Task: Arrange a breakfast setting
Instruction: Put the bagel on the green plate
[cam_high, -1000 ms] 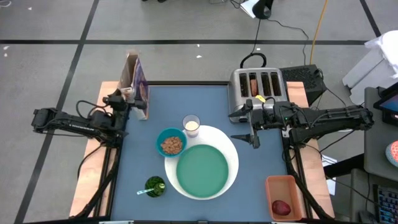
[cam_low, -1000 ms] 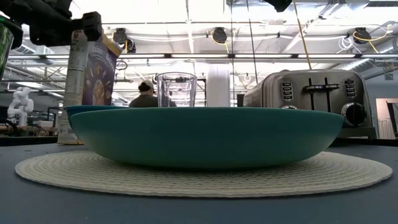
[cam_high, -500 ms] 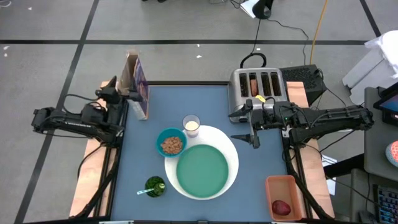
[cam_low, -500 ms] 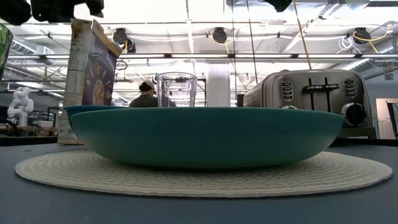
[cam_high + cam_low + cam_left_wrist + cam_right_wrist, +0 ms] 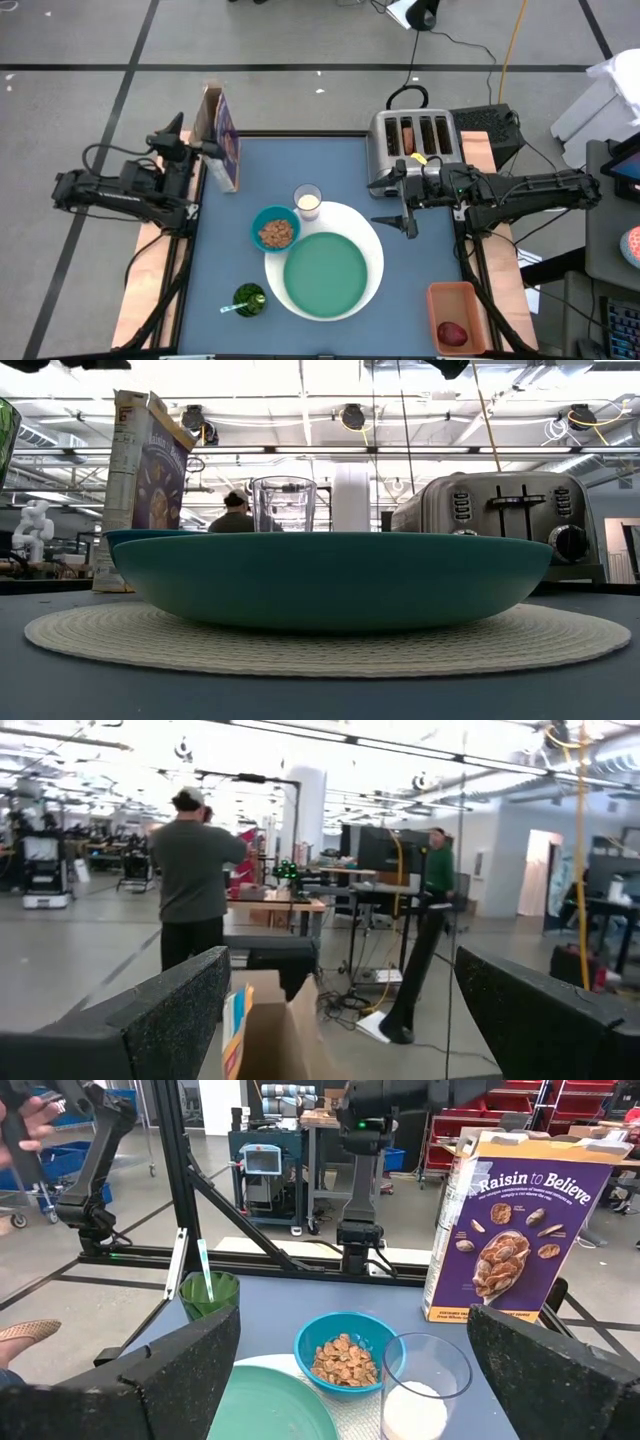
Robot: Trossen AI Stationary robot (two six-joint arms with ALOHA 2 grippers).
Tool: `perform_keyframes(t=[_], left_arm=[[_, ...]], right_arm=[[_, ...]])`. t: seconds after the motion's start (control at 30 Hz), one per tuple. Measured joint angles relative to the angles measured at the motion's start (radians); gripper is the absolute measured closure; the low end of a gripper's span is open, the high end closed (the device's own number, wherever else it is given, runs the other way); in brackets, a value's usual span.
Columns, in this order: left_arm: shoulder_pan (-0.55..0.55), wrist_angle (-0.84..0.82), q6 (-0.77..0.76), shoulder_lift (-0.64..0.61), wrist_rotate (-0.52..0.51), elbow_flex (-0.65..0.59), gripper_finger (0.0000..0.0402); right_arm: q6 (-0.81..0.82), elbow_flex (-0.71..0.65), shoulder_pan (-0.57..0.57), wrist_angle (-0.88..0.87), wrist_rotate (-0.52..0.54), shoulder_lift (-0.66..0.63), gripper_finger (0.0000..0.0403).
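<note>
Seen from above, with the teal plate [image 5: 325, 273] as the clock's centre:

Teal plate resting on the larger white placemat [image 5: 372, 240], whose rim shows as a crescent from 10 round to 3 o'clock. Small teal bowl [image 5: 275, 229] at 10 o'clock, holding brown cereal, overlapping the white placemat's edge. Glass of milk [image 5: 308, 201] at 11 o'clock, just beside the bowl, only a little milk in the bottom. Purple cereal box [image 5: 221, 150] farther out at 10 to 11 o'clock, upright at the mat's far left corner, top flaps open. Green cup [image 5: 249, 298] at 8 o'clock near the front edge, with a light blue handle [image 5: 230, 308] sticking out of it; whether a spoon, cannot tell. Toaster [image 5: 413, 143] at 1 o'clock, with something brown in its slots, perhaps the bagel. Red apple [image 5: 453, 333] at 4 o'clock, lying in an orange tray [image 5: 456, 298] on the blue mat's near right corner.

Left gripper [image 5: 170, 140] at 10 o'clock, raised just beside the cereal box on its outer side, fingers spread apart and grasping nothing; box top visible between the fingers [image 5: 160, 1020] in the left wrist view. Right gripper [image 5: 403, 205] at 1 to 2 o'clock, in front of the toaster, fingers released wide and empty, hanging above the blue mat [image 5: 230, 250] beside the white placemat's rim.

Beyond the table, a person [image 5: 192, 880] standing in the room, back turned.
</note>
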Motion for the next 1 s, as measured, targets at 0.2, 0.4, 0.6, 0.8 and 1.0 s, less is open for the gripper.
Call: perform_keyframes(t=[0.2,0.4,0.6,0.8,1.0], left_arm=[[-0.075,-0.007,0.068,0.0,0.022,0.051,0.0009],[-0.18,-0.009,0.068,0.001,0.023,0.075,0.0009],[-0.345,-0.217,-0.096,0.005,0.077,0.075,0.0009],[-0.485,-0.439,-0.283,0.028,0.225,0.075,0.0009],[-0.557,-0.532,-0.442,0.072,0.235,0.075,0.0009]], right_arm=[[0.048,0.0,0.0,0.011,0.044,0.0,0.0018],[0.135,0.0,0.0,0.01,0.227,0.0,0.0019],[0.191,0.006,0.0,0.005,0.33,-0.006,0.0019],[0.191,0.094,-0.001,-0.025,0.473,-0.005,0.0019],[0.191,0.19,-0.035,-0.172,0.693,-0.006,0.0019]])
